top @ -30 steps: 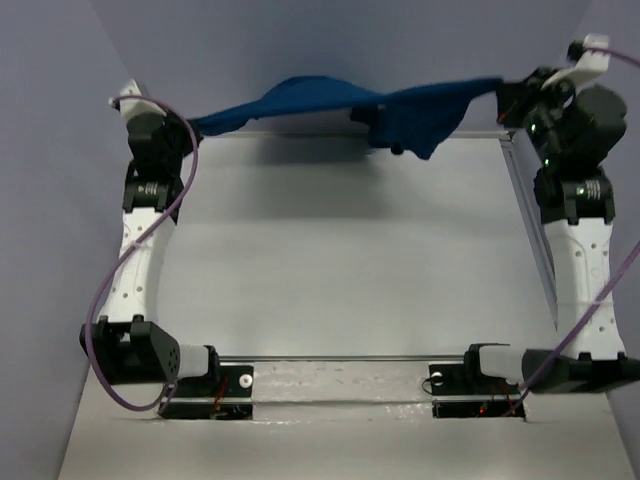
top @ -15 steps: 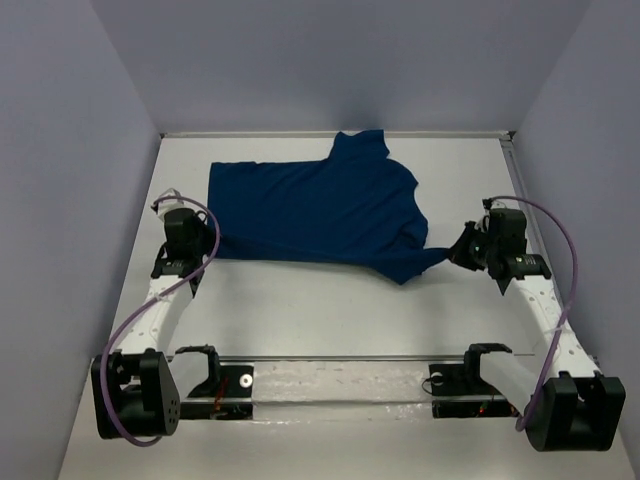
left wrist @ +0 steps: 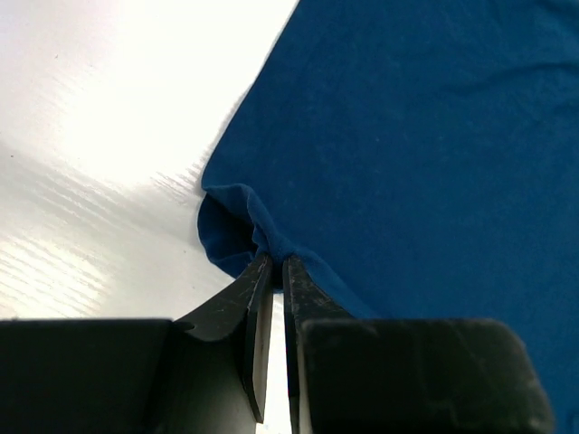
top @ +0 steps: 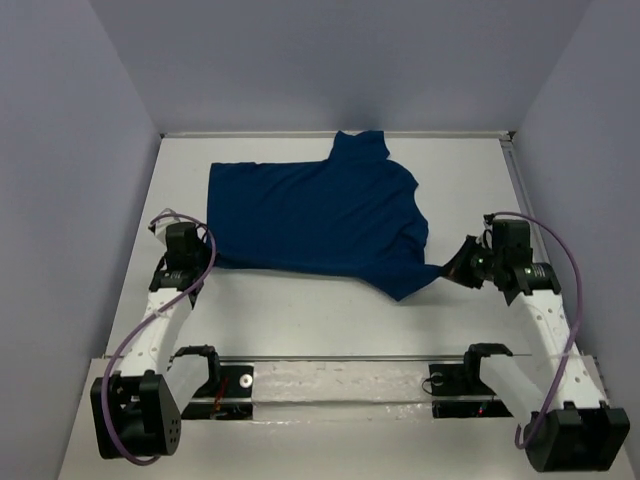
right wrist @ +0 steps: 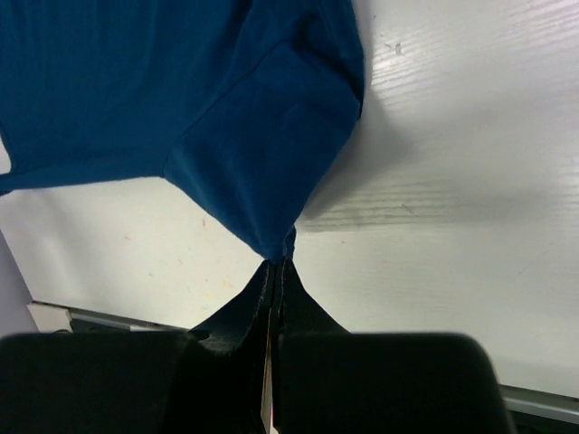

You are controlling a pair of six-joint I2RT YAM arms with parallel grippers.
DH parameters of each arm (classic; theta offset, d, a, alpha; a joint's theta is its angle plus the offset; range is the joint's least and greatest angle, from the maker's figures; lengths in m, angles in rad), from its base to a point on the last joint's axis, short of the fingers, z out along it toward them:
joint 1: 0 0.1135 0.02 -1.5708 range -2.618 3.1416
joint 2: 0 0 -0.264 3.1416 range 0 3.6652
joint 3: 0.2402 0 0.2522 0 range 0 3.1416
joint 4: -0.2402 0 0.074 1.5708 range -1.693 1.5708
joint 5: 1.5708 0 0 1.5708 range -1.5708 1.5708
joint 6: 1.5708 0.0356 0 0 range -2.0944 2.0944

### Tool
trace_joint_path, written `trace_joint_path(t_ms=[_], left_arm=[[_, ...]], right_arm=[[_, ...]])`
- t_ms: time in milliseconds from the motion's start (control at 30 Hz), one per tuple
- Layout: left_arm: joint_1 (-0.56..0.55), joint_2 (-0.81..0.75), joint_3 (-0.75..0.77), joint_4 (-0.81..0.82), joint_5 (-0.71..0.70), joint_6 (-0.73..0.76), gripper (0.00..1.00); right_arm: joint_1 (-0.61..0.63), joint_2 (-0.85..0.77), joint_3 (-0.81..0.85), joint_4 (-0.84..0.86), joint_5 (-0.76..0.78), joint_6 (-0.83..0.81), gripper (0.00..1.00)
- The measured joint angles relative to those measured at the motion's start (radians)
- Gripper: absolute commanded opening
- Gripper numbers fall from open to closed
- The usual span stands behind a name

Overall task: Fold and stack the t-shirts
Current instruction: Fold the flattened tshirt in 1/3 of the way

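Item: one t-shirt point(top: 318, 212), spread flat on the table point(top: 330, 325) toward 12 o'clock; you have no fold made yet, so all folding and stacking remains. The left gripper point(left wrist: 274, 264) is clamped on its 8 o'clock corner and the right gripper point(right wrist: 279, 265) on its 4 o'clock tip. You cannot see any print.

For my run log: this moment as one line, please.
t-shirt: spread flat | left pincer: shut on t-shirt corner | right pincer: shut on t-shirt corner

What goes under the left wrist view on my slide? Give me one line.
Left gripper shut on the t-shirt's bunched corner, white table alongside.
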Motion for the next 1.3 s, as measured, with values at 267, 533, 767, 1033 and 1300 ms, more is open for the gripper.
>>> trace_joint_path(t_ms=[267,533,767,1033,1300], left_arm=[[0.0,0.155,0.03,0.005,-0.034,-0.027,0.01],[0.002,0.361,0.145,0.066,-0.052,-0.041,0.02],[0.008,0.546,0.251,0.099,-0.066,-0.04,0.04],[0.008,0.718,0.353,0.112,-0.074,-0.032,0.26],[0.021,0.718,0.385,0.108,-0.085,-0.021,0.84]], right_arm=[[0.002,0.42,0.242,0.102,0.06,-0.057,0.0],[0.042,0.789,0.566,0.169,0.111,-0.126,0.0],[0.078,1.083,0.814,0.179,0.152,-0.169,0.0],[0.09,1.327,1.099,0.166,0.194,-0.207,0.03],[0.09,1.41,1.256,0.158,0.198,-0.213,0.8]])
